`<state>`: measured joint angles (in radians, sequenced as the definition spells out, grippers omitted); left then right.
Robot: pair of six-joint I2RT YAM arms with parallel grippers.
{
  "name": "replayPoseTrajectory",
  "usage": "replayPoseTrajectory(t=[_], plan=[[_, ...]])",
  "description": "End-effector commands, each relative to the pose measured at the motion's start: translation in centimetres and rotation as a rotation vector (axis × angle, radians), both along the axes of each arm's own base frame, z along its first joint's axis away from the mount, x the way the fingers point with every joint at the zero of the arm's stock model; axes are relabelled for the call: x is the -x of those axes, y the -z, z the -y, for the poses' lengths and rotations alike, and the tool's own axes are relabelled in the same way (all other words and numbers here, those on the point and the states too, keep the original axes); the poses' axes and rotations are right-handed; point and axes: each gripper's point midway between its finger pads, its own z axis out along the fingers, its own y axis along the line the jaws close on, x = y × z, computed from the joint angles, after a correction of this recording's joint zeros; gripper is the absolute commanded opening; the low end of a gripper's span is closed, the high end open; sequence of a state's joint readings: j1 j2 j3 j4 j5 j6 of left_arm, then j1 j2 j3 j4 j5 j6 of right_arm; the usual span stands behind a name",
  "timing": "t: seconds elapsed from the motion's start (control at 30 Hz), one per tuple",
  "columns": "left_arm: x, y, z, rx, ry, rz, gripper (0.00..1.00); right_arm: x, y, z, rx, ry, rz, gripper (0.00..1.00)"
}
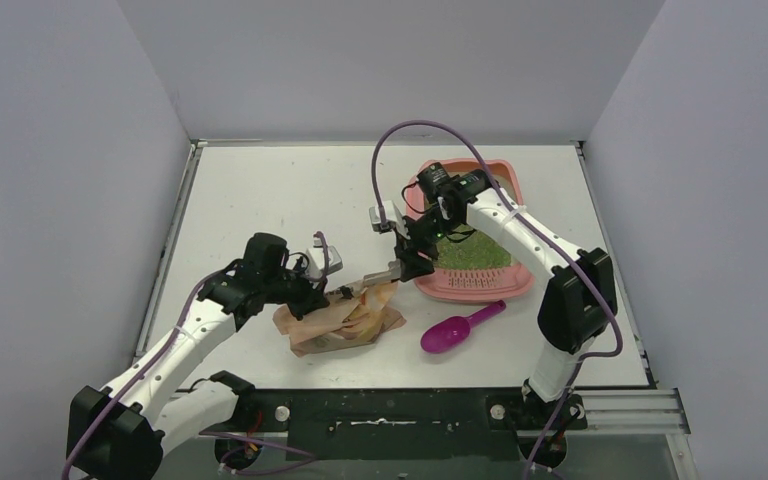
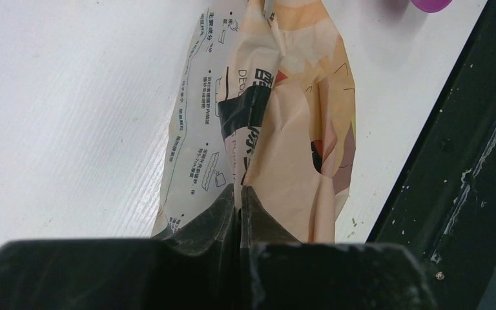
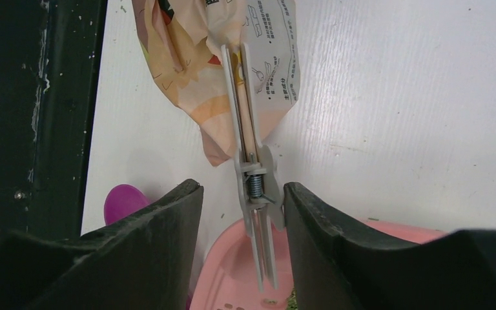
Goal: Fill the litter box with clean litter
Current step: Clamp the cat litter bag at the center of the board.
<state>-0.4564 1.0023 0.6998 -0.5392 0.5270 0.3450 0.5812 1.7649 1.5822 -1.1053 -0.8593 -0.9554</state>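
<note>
Just beside right hand [image 1: 412, 265] | litter box [image 1: 470, 290] | litter [image 1: 475, 255] inside

- The bag [image 2: 290, 148] shows the Latin letters "DEO" in the left wrist view, the rest cut off by a fold.
- Its black band [image 2: 236, 119] carries large white Chinese characters, too creased to read.
- Its pale panel [image 2: 197, 129] has small Chinese print beside pictograms, too small to read.

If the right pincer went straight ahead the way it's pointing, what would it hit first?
The grey spring-loaded plastic clip between the open jaws of the right pincer, then probably the crumpled peach printed bag it clamps.
</note>
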Motion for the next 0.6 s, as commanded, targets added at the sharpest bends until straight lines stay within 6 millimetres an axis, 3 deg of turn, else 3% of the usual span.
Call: replayPoseTrajectory(t=[0.0, 0.07, 0.23, 0.4, 0.57], plan=[[0.6, -1.4, 1.2, 0.077, 0.065, 0.010, 0.00, 0.1, -1.8, -0.4, -0.053, -0.027, 0.010, 0.45], [0.7, -1.4, 1.2, 0.077, 0.065, 0.008, 0.00, 0.1, -2.1, -0.6, -0.068, -0.029, 0.010, 0.36], [0.7, -1.4, 1.3, 0.078, 0.069, 0.005, 0.00, 0.0, -2.4, -0.8, -0.085, -0.024, 0.009, 0.36], [0.8, -1.4, 1.3, 0.081, 0.074, 0.004, 0.00, -0.1, -2.0, -0.8, -0.065, -0.016, 0.004, 0.10], [0.8, -1.6, 1.5, 0.090, 0.082, 0.002, 0.00, -0.2, -2.0, -2.3, -0.041, -0.011, 0.053, 0.01]])
